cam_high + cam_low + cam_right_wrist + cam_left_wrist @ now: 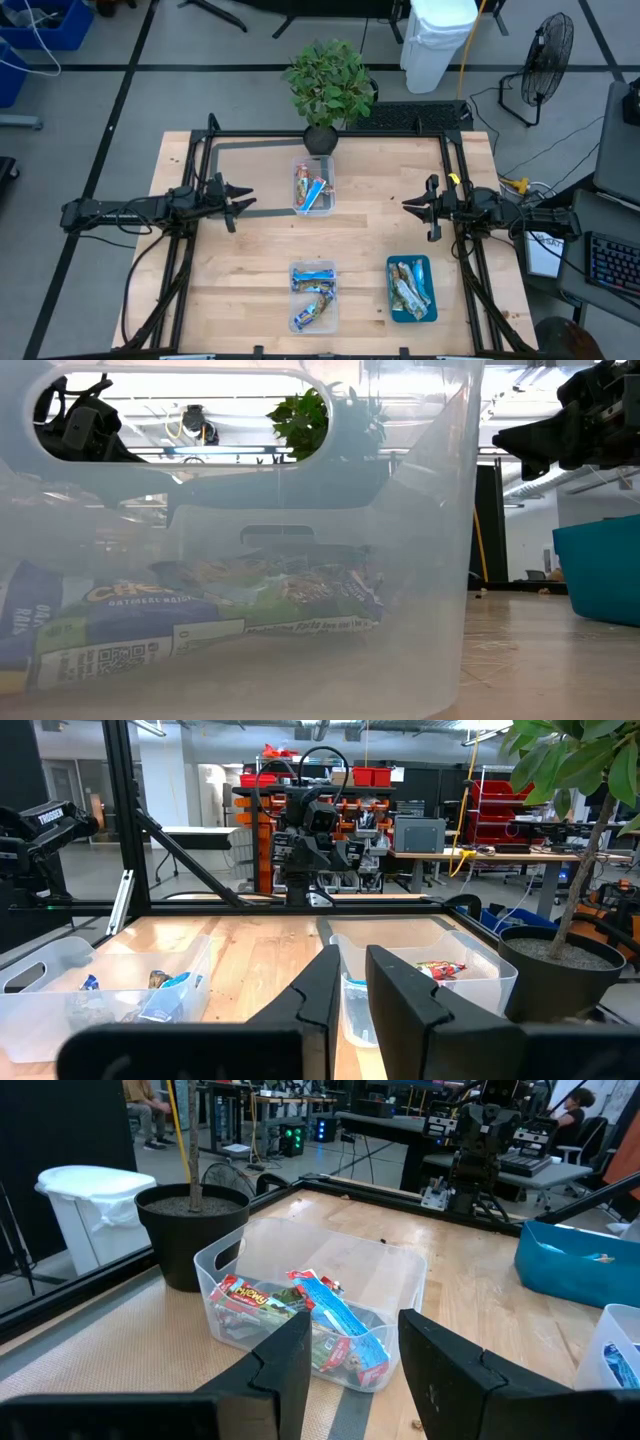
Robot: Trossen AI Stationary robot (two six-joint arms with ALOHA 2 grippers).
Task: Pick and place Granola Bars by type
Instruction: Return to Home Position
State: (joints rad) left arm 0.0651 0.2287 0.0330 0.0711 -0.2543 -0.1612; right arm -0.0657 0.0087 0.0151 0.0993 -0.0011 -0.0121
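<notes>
Granola bars [313, 188] in shiny blue-white, red-blue and green-gold wrappers are seen gathered in three containers, and none is seen loose on the pale wooden surface [380, 230]. A clear rectangular plastic tub [345, 1255] stands just beside the black pot of the leafy green plant [320, 139] and holds red and blue bars. A second clear plastic tub [334, 300] stands well apart from the pot, straight across the surface from it. A flat teal rectangular tray [389, 290] lies equally far from the pot, towards the right arm's side.

The left gripper [243, 198] is held near the pot-side tub, on its left; its fingers [285, 1365] are partly open and nothing is held. The right gripper [408, 205] is held on the opposite side of that tub, somewhat farther from the pot; its fingers [400, 995] are parted only narrowly and are empty.

The sorting is judged to be finished, with only the retreat of the arms left. The main risk is judged to lie with the left arm: if it is swung rather than drawn straight back, the light tub beside the pot could be clipped and pushed, or the pot itself struck. Bars could then be spilled and the types mixed again. The second tub appears to hold more than one wrapper colour, so a sorting error cannot be ruled out.
</notes>
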